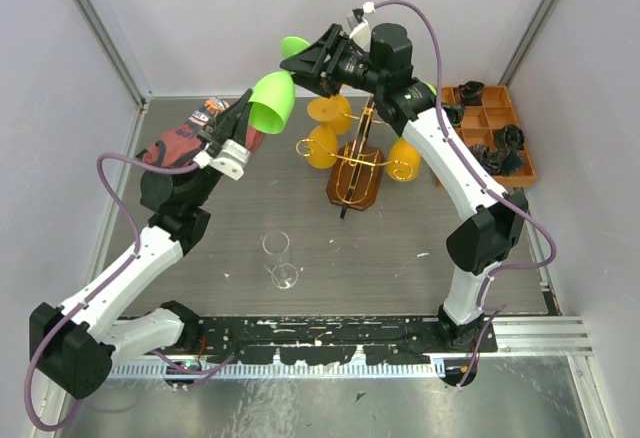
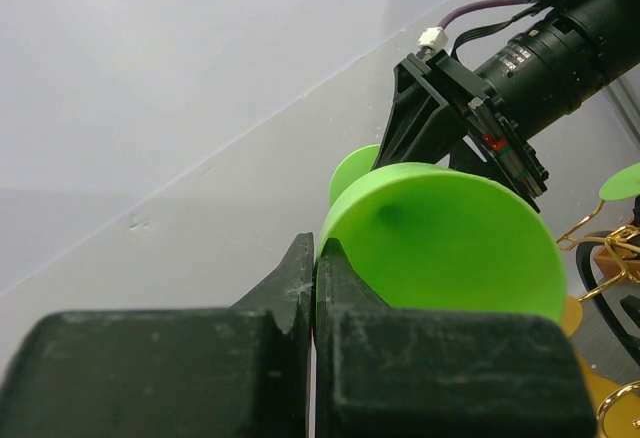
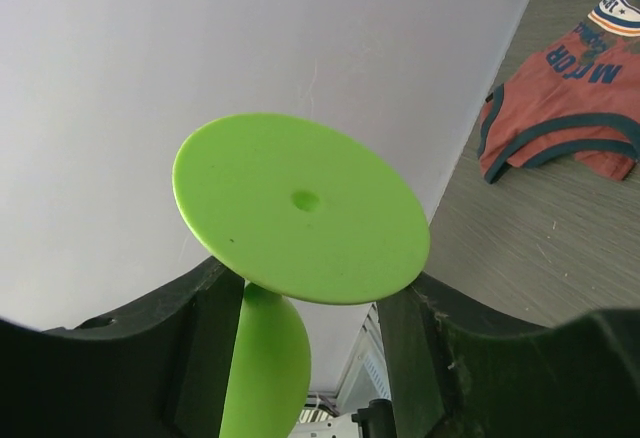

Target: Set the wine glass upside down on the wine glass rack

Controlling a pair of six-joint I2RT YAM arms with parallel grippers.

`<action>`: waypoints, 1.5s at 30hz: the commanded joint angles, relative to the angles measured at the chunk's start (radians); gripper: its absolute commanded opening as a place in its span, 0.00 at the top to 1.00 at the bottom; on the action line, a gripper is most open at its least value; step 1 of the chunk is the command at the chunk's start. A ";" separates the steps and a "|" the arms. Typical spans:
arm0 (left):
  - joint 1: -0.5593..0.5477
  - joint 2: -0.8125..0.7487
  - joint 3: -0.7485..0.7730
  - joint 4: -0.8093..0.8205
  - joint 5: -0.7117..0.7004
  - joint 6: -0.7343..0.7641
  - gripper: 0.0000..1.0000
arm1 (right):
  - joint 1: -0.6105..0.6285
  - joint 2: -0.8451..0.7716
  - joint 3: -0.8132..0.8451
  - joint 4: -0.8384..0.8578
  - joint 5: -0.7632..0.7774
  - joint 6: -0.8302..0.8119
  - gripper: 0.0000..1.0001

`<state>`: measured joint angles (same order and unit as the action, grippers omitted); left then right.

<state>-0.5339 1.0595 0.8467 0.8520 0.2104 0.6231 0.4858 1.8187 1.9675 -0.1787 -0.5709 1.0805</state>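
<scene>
Pinches the wine glass (image 1: 272, 101) rim with the left hand (image 1: 242, 123), upper centre, offering the stem. Straddles it with the wide right hand (image 1: 303, 60), likely for flipping onto the rack (image 1: 355, 186).

Entry 1: red-orange garment (image 3: 560, 108), upper right of the right wrist frame. Dark block letters ran across it on a slant. I read them as roughly "MCOR" and logged the reading as partial and uncertain.

Entry 2: striped band (image 3: 622, 3), top right corner of the same frame, white with orange and dark stripes. It carried small dark characters that I could not read.

Entry 3: the same garment (image 1: 172, 148), left of centre in the top frame. Its print was too small to read there.
</scene>
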 commanded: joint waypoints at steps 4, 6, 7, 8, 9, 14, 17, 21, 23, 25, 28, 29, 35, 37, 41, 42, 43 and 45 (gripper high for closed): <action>-0.007 0.021 -0.001 0.078 0.014 0.017 1.00 | -0.001 -0.018 0.035 0.080 -0.001 0.015 0.51; -0.009 0.032 0.004 0.078 -0.003 0.026 1.00 | -0.001 -0.020 0.036 0.080 0.001 0.013 0.53; -0.010 0.038 0.007 0.078 -0.012 0.030 1.00 | -0.001 -0.022 0.034 0.080 0.003 0.012 0.53; -0.013 0.043 0.008 0.078 -0.020 0.034 1.00 | -0.001 -0.023 0.032 0.079 0.005 0.011 0.53; -0.014 0.049 0.012 0.073 -0.025 0.039 1.00 | -0.001 -0.025 0.030 0.077 0.007 0.009 0.53; -0.046 0.079 0.039 0.030 -0.057 0.087 1.00 | 0.004 -0.031 0.023 0.062 0.030 -0.004 0.53; -0.077 0.096 0.059 0.001 -0.095 0.141 1.00 | 0.005 -0.036 0.032 0.042 0.051 -0.028 0.54; -0.097 0.102 0.074 -0.024 -0.116 0.171 1.00 | 0.005 -0.037 0.033 0.030 0.070 -0.050 0.57; -0.103 0.103 0.075 -0.027 -0.118 0.175 1.00 | 0.005 -0.031 0.037 0.031 0.069 -0.052 0.61; -0.109 0.105 0.077 -0.031 -0.122 0.182 1.00 | 0.006 -0.025 0.040 0.034 0.062 -0.053 0.68; -0.120 0.108 0.086 -0.057 -0.127 0.202 1.00 | 0.007 -0.018 0.051 0.036 0.059 -0.059 0.77; -0.124 0.110 0.090 -0.070 -0.129 0.210 1.00 | 0.007 -0.018 0.056 0.035 0.059 -0.065 0.80; -0.152 0.116 0.104 -0.125 -0.127 0.238 0.71 | 0.005 -0.014 0.101 -0.006 0.087 -0.147 0.95; -0.154 0.113 0.099 -0.138 -0.118 0.239 0.56 | 0.005 -0.019 0.118 -0.032 0.114 -0.199 0.99; -0.155 0.091 0.077 -0.184 -0.107 0.223 0.32 | 0.005 -0.041 0.128 -0.079 0.199 -0.324 0.99; -0.155 0.080 0.069 -0.197 -0.106 0.216 0.26 | 0.005 -0.047 0.129 -0.089 0.222 -0.357 0.99; -0.156 0.069 0.059 -0.214 -0.106 0.212 0.19 | 0.005 -0.055 0.128 -0.099 0.248 -0.388 0.99; -0.156 0.042 0.042 -0.256 -0.108 0.195 0.14 | 0.005 -0.072 0.124 -0.117 0.297 -0.456 0.99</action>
<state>-0.6865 1.1641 0.9047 0.6563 0.0959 0.8494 0.4934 1.8172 2.0521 -0.2756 -0.3874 0.7998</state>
